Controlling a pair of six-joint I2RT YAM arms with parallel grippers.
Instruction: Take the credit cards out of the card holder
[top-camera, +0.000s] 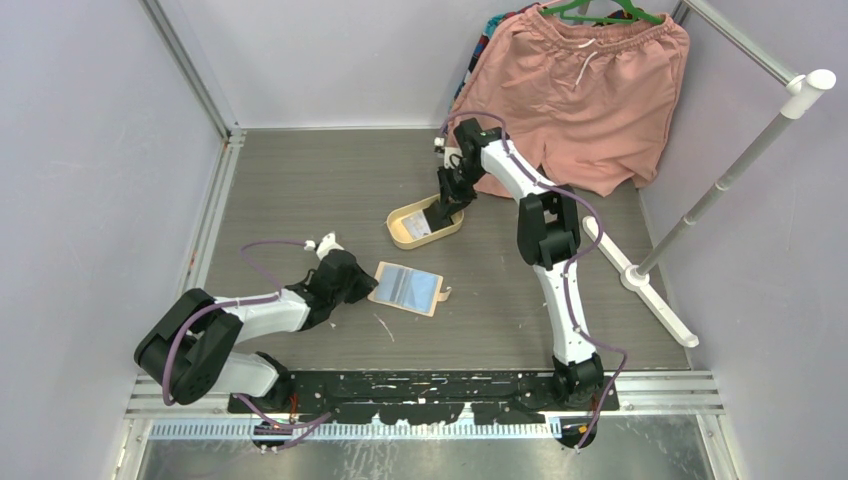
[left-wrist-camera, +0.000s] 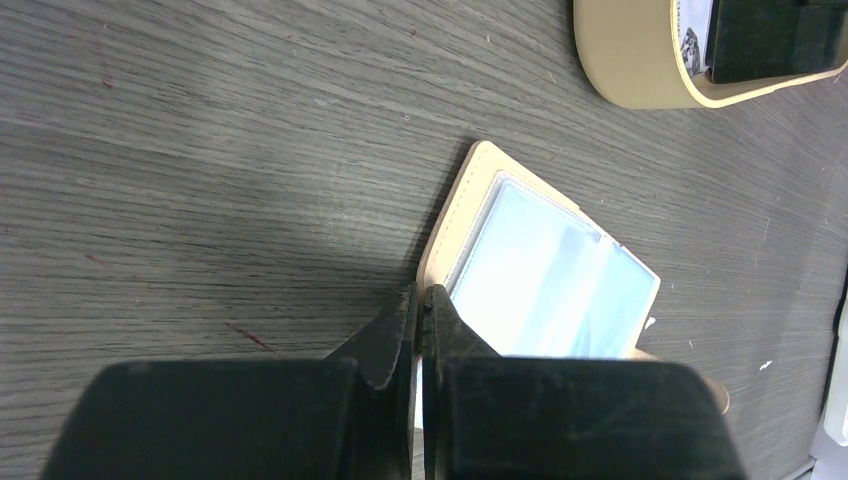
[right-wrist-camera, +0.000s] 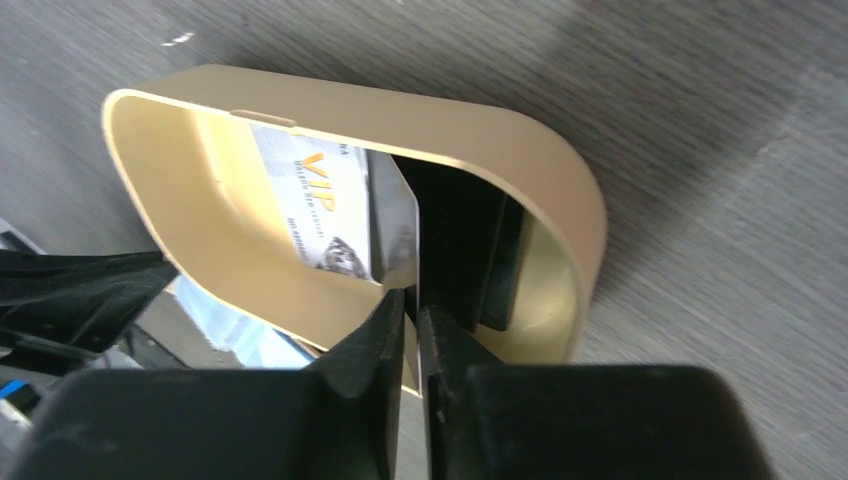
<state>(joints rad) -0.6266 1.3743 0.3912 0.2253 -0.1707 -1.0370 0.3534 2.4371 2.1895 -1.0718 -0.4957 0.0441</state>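
My left gripper (top-camera: 366, 284) sits low at centre-left of the top view, at the left edge of the holder (top-camera: 407, 288). The holder lies open and flat on the table (top-camera: 300, 190), its pale blue pockets facing up. In the left wrist view the jaws are pressed almost together on the holder's (left-wrist-camera: 540, 280) beige near edge, with a pale sliver showing between them, so I read the left gripper (left-wrist-camera: 420, 298) as clamped on that edge.

My right gripper (top-camera: 441, 214) reaches down into the tray (top-camera: 400, 232), just above and right of the holder. In its wrist view a white and grey card with gold "VIP" lettering lies in the tray, and to its right the jaws are all but closed on the lower edge of another card, thin and glossy, standing on edge inside the tray (right-wrist-camera: 520, 140). A dark shape sits behind it; I cannot tell what it is. Pink shorts (top-camera: 580, 90) hang at upper right.
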